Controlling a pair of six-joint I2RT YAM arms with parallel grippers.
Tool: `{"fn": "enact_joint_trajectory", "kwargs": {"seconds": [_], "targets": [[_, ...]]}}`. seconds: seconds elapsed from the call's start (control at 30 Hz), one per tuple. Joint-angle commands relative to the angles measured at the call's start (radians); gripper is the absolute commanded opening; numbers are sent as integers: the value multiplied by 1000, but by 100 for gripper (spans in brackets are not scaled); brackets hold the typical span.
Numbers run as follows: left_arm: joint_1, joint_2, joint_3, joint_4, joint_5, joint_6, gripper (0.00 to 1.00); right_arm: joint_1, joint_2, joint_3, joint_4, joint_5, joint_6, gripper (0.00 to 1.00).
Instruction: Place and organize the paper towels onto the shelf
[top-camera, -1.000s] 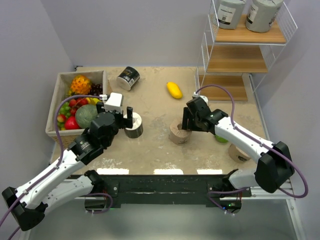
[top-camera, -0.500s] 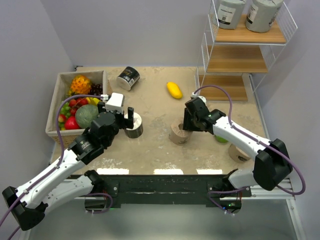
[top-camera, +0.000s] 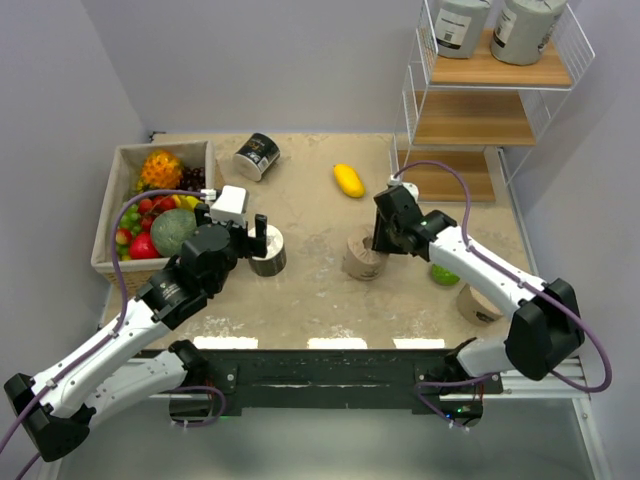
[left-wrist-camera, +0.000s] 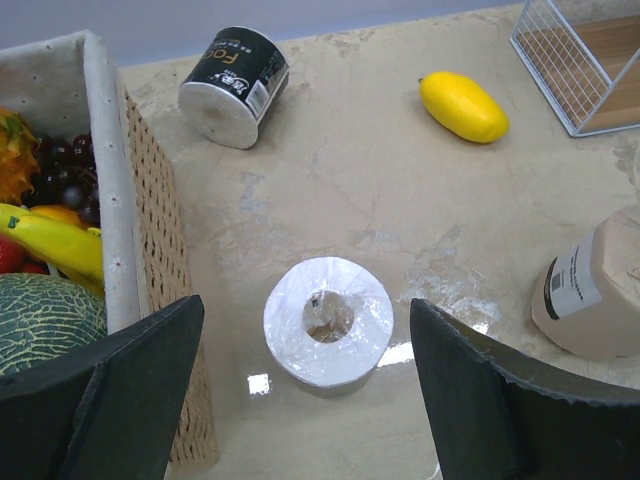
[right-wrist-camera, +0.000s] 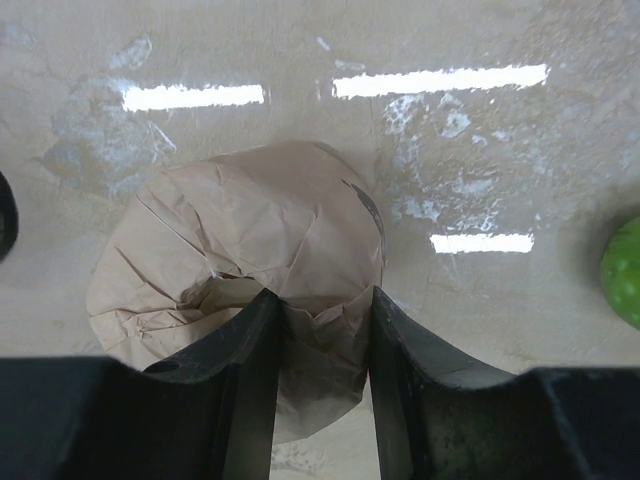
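Beige, stone-patterned table (top-camera: 310, 300), seen from above and from both wrists.

(a) Shelf (top-camera: 470, 125): a white wire frame with three wooden boards, standing at the table's far right corner. Two grey rolls (top-camera: 462, 25) (top-camera: 528, 28) stand side by side on its top board, long axes vertical and labels facing the near edge.

(b) Fruit box (top-camera: 165, 148): a woven, cloth-lined box along the left edge, filled with mixed fruit.

(c) Left pincer (left-wrist-camera: 305, 305): jaws spread wide, held well above the upright black roll (left-wrist-camera: 328, 335). This roll stands on end just beside the fruit box, axis vertical, its white end and core hole facing up.

(d) Right pincer (right-wrist-camera: 320, 295): clamped on the gripped tan roll (right-wrist-camera: 250, 250) near the table's centre, the fingers pinching the crumpled paper at its rim. From the left wrist this roll (left-wrist-camera: 590, 300) looks tipped off vertical, its label facing the left edge. Whether it touches the table cannot be told.

(e) Fallen black roll (top-camera: 257, 156): on its side near the far edge, just beyond the fruit box's far corner, its axis running diagonally and its white end facing the near left.

(f) Second tan roll (top-camera: 478, 305): near the right edge, partly hidden by the right arm, so its orientation is unclear.

(g) Mango (top-camera: 348, 180): yellow, lying between the fallen black roll and the shelf.

(h) Green fruit (top-camera: 443, 273): just beside the right arm, between the two tan rolls.
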Motion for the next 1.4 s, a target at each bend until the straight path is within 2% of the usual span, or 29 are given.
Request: {"fn": "enact_joint_trajectory", "kwargs": {"seconds": [0.0,0.13,0.37,0.57,0.93,1.2,1.37], "targets": [[-4,-11,-3,29,-5,-2,89,-87,-40,111,-8,32,-32,34],[-4,-7,-4,29,-5,-2,89,-187,-84,171,-27,40,-74,34],[-5,-5,-4,26,-10,-4,89,-489,-117,280,-61,-29,-135,35],[-5,-8,-4,24,-10,-4,89,-630,-86,406,-42,-68,-94,34],[-5,-16,-4,23,-15,-4,89,-658,27,631,16,-85,89,33],[-4,-22,-6,23,-15,-5,89,-658,57,685,24,-91,144,33],[-5,-27,-4,23,-13,-5,89,-658,35,676,-42,-89,129,33]]}}
